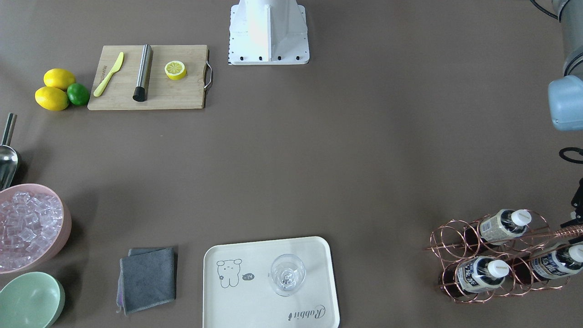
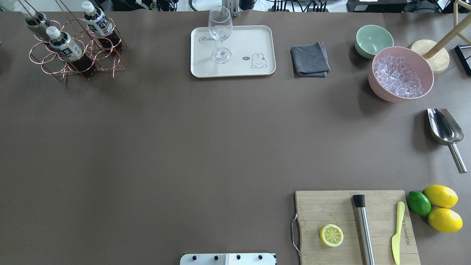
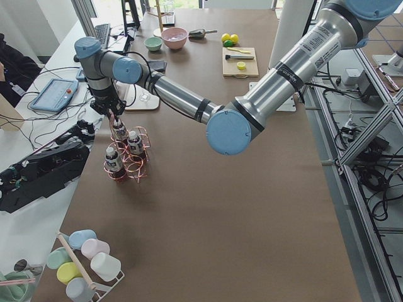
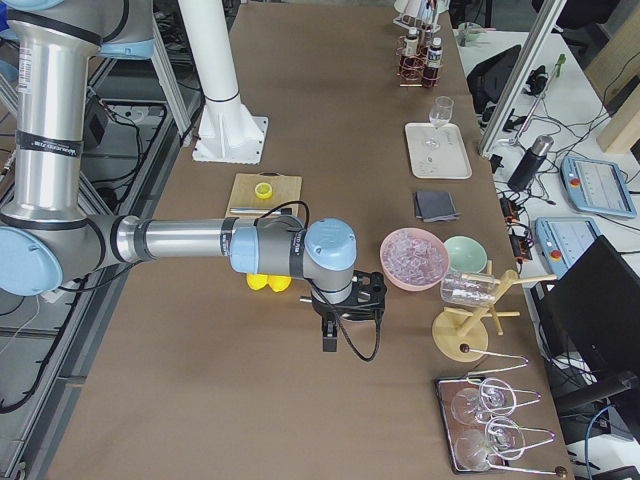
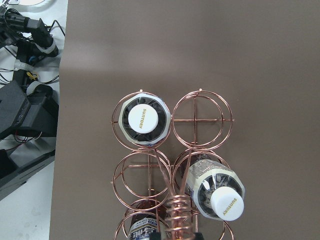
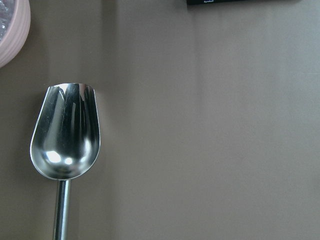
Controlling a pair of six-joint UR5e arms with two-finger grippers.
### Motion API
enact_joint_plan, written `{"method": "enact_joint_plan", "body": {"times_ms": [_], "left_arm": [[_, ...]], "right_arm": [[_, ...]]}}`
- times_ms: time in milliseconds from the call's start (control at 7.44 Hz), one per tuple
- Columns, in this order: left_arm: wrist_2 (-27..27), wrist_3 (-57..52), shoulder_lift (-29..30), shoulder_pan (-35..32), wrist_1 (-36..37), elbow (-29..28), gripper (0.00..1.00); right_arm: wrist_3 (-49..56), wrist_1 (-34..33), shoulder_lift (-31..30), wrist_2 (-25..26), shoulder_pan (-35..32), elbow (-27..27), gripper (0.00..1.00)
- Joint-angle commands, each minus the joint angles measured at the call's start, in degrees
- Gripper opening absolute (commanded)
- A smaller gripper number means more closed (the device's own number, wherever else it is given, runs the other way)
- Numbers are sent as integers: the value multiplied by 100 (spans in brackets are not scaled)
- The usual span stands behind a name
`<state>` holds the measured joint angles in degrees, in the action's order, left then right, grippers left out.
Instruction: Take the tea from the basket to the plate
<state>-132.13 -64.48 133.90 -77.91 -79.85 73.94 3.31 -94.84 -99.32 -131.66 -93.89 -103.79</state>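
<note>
The copper wire basket (image 2: 51, 63) stands at the table's far left corner and holds three tea bottles (image 2: 67, 48) with white caps. In the left wrist view the basket (image 5: 201, 119) is straight below, with one capped bottle (image 5: 142, 121) upright and another (image 5: 220, 194) beside the handle. My left gripper (image 3: 116, 118) is closed on the basket handle. The cream plate (image 2: 246, 44) lies at the far middle with a wine glass (image 2: 220, 34) on it. My right gripper (image 4: 330, 328) hovers over a steel scoop (image 6: 65, 135); its state is unclear.
A pink bowl of ice (image 2: 401, 73), a green bowl (image 2: 373, 40) and a grey cloth (image 2: 309, 60) sit right of the plate. The scoop (image 2: 445, 129) lies at the right edge. A cutting board (image 2: 331, 206) with lemon half, muddler and knife is near right, beside lemons and a lime (image 2: 418, 203).
</note>
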Motion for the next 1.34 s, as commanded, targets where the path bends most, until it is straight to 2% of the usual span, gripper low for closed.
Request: {"method": "enact_joint_plan", "body": {"times_ms": [0,134,403,672,807,941,1210], "left_arm": [[-93,-337,66,-163,818,408,0],[-93,-337,40,-163,1049,672,0],[-93,-328,23,-154,1978,1627,0],[-93,-320,232,-119,2517,2080,0],[-76,-320,312,-128,2875,2551,0],[3,-311,234,-119,3288,3417,0],[-5,-293,303,-206,3520,3785,0]], "right_arm": [[3,-8,0,0,3,8,100],[-6,0,0,0,3,26,100],[3,-8,-9,0,3,43,100],[3,-8,-9,0,-6,61,100],[3,-8,-9,0,3,78,100],[-6,-8,-9,0,3,79,100],[-6,0,0,0,-6,87,100]]}}
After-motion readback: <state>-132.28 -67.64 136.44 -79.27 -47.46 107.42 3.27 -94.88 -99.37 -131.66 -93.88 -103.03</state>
